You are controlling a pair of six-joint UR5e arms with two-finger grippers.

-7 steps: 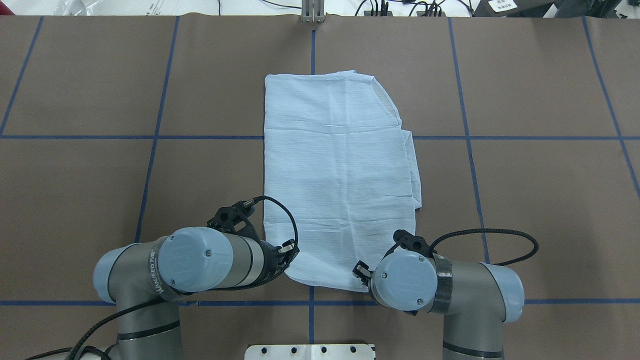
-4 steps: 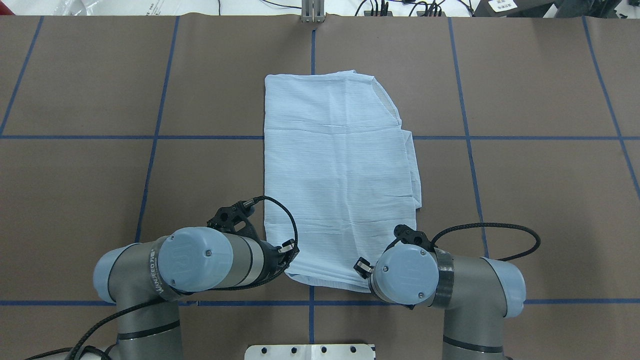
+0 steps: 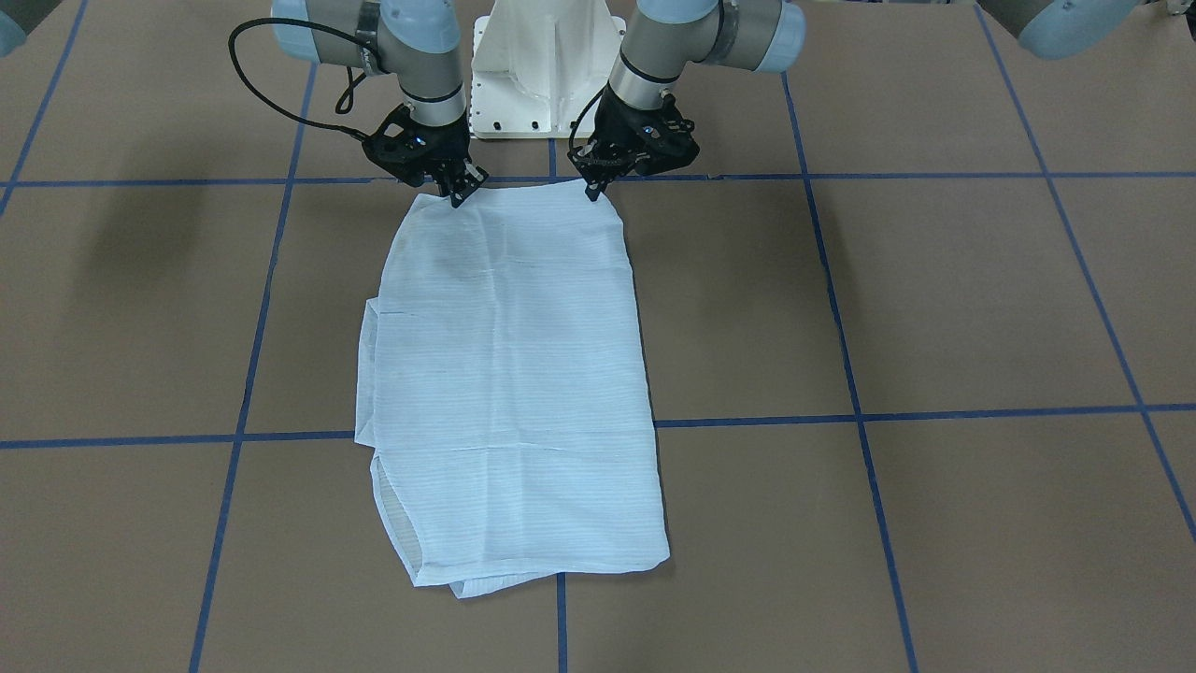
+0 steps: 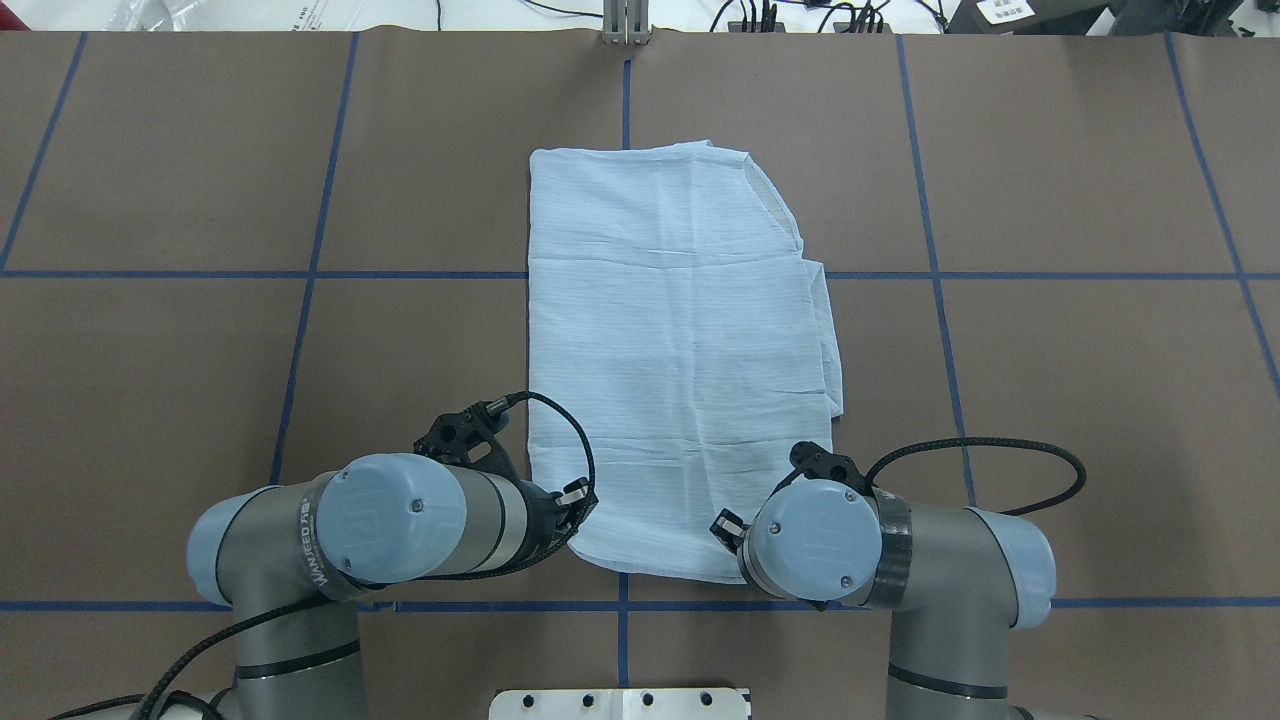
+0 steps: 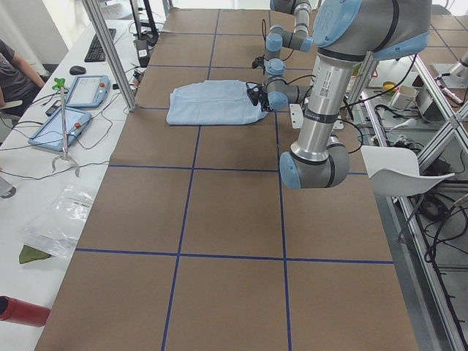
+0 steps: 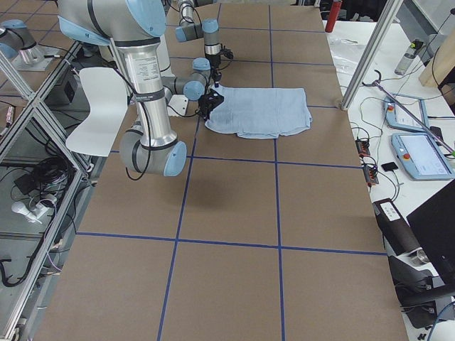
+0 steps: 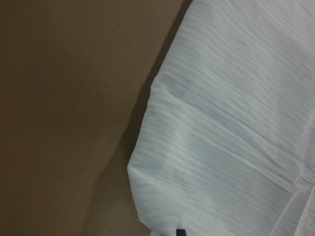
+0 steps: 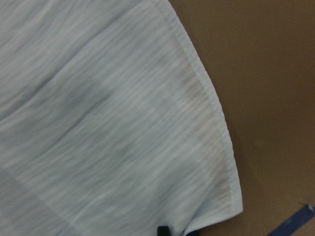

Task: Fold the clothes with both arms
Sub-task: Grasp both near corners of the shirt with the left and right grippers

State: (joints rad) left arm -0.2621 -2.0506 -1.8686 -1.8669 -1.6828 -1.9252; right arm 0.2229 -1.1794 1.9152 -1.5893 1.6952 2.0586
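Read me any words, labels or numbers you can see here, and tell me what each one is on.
"WANUEED", roughly, with the letters unsure: on the left arm, near its elbow.
White label at the far right edge: too small to read.
Shirt: no text.

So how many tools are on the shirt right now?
2. The left tool pinches the shirt at the corner of its robot-side edge on the robot's left; the right tool is closing on the matching corner on the robot's right. No others are on it.
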